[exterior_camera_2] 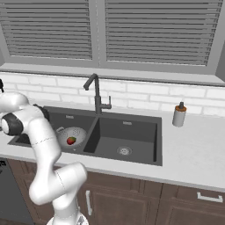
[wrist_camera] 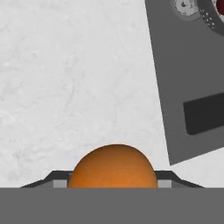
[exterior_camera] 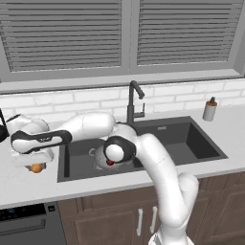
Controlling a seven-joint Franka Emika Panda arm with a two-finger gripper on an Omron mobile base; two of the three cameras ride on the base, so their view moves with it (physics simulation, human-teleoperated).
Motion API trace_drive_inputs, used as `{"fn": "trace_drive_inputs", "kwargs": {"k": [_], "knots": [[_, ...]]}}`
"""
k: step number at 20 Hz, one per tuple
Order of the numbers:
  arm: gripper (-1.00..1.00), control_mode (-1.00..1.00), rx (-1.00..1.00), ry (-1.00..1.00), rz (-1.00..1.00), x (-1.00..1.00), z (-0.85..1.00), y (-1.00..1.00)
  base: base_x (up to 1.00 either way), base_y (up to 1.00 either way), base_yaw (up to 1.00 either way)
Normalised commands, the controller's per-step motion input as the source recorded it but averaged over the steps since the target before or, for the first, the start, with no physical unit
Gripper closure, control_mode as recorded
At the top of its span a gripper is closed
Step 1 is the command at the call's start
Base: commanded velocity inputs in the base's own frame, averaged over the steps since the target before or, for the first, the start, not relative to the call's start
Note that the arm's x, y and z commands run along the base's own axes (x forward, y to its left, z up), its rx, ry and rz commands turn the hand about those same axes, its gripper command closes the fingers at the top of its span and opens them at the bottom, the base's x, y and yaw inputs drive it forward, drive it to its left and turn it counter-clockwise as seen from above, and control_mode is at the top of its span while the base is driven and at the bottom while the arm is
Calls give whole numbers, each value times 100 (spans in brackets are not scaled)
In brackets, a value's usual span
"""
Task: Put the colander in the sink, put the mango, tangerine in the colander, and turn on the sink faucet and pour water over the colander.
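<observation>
The tangerine (wrist_camera: 113, 167) sits between my gripper's (wrist_camera: 113, 183) two fingertips, which are clamped on its sides part-way closed, on the white counter (wrist_camera: 65, 87) left of the sink (exterior_camera: 206, 143), where the colander (exterior_camera_2: 72, 136) holds the mango (exterior_camera_2: 70, 140).

A plain orange round tangerine (wrist_camera: 113, 167) sits on the white, faintly mottled stone counter (wrist_camera: 65, 87); the rectangular double-basin sink (exterior_camera_2: 132, 132) is dark charcoal, its perforated metal colander (exterior_camera_2: 75, 134) silvery-grey.
</observation>
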Motion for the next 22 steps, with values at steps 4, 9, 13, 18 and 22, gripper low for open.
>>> {"fn": "trace_drive_inputs", "kwargs": {"k": [4, 9, 13, 18, 22], "knots": [[100, -100, 0, 0, 0, 0, 0, -100, 0, 0, 0], [100, -100, 0, 0, 0, 4, 0, -100, 0, 0, 0], [100, -100, 0, 0, 0, 11, 0, -100, 0, 0, 0], [100, -100, 0, 0, 0, 16, 1, -99, 0, 0, 0], [100, -100, 0, 3, 0, 45, 0, -81, 0, 0, 0]]}}
